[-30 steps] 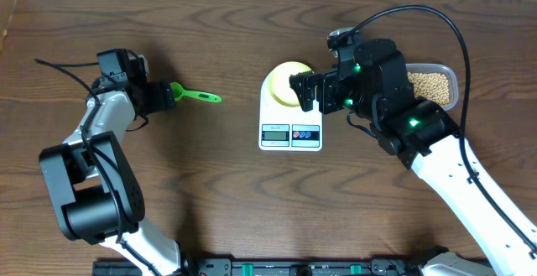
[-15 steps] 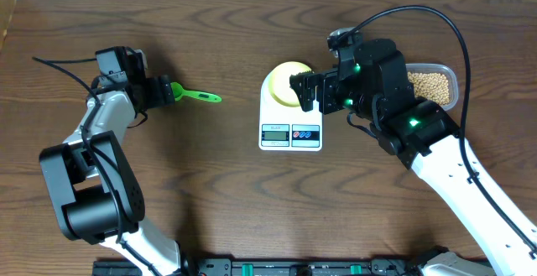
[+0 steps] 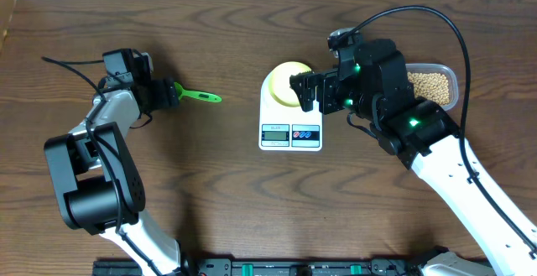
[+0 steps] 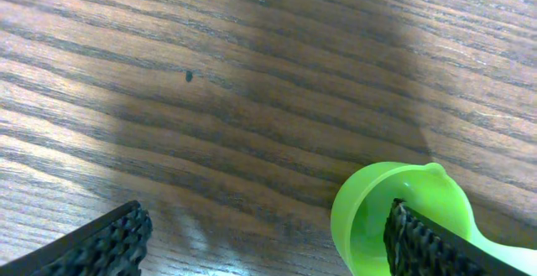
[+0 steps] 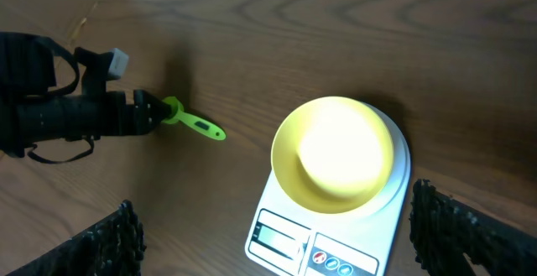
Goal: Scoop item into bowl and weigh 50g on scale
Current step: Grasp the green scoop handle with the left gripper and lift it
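The pale-yellow bowl (image 3: 284, 78) stands on the white scale (image 3: 289, 133); no beans show in it in the right wrist view (image 5: 336, 154). Tan beans (image 3: 430, 84) fill a clear tub at the right. A green scoop (image 3: 198, 96) lies on the table to the left of the scale. My left gripper (image 3: 173, 92) is open at the scoop's cup end; in the left wrist view (image 4: 264, 242) one finger sits inside the green cup (image 4: 369, 217). My right gripper (image 3: 304, 91) is open and empty above the bowl's right edge; it also shows in the right wrist view (image 5: 289, 238) above the scale (image 5: 336, 247).
The clear plastic tub (image 3: 451, 79) sits behind my right arm at the right. The table's far edge runs along the top of the overhead view. The green scoop (image 5: 195, 124) and my left arm (image 5: 67, 112) show in the right wrist view.
My left arm has shifted slightly right, toward the scoop. The right arm, bowl and scale have not moved.
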Controlling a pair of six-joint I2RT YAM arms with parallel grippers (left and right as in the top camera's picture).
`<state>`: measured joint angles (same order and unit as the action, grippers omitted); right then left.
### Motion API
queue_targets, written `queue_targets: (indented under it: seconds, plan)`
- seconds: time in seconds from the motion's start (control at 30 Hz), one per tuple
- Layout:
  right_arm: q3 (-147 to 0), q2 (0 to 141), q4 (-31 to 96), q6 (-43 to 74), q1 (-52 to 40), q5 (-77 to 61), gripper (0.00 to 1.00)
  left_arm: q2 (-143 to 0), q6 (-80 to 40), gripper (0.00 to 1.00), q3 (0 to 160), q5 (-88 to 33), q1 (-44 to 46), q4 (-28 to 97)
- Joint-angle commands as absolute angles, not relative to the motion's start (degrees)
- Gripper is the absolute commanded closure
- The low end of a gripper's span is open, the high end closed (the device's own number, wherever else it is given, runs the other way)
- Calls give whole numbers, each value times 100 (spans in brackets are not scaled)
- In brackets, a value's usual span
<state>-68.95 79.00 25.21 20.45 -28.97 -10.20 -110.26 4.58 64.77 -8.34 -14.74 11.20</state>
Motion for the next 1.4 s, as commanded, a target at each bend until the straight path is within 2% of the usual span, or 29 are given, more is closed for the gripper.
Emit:
queue_targets:
  seconds: [0.0, 0.03, 0.07, 0.17, 0.33, 0.4, 0.83, 1.03, 1.27, 1.37]
  plan:
    - [-6965, 7865, 2510, 2121, -2974, -954, 1, -11126, 537, 24, 6587, -860, -1466, 1079]
    - [-6965, 7865, 2510, 2121, -2974, -952, 1, -11126, 534, 28, 6587, -860, -1466, 1068]
    - [-6965, 7865, 2508, 2121, -2974, -954, 1, -11126, 534, 40, 6587, -860, -1466, 1052]
    - [-6965, 7865, 2508, 2119, -2974, -932, 1, -11126, 532, 62, 6587, -860, -1466, 1020]
    - [-6965, 7865, 2506, 2119, -2974, -932, 1, -11126, 530, 86, 6587, -860, -1466, 1020]
    - [-6965, 7865, 2508, 2119, -2974, -932, 1, -11126, 530, 92, 6587, -860, -1466, 1037]
    - [-6965, 7867, 2517, 2121, -2967, -779, 1, -11043, -231, 93, 6589, -1024, -1466, 1122]
    - [-6965, 7867, 2547, 2318, -2967, -609, 1, -10377, -941, 93, 6604, -1214, -1466, 1146]
    - [-6963, 7955, 2635, 2141, -2873, -823, 1, -9113, -1647, 93, 6604, -2694, -1417, 1413]
    - [-6963, 7968, 2565, 2073, -2871, -1076, 1, -8549, -1704, 93, 6604, -2952, -1208, 1553]
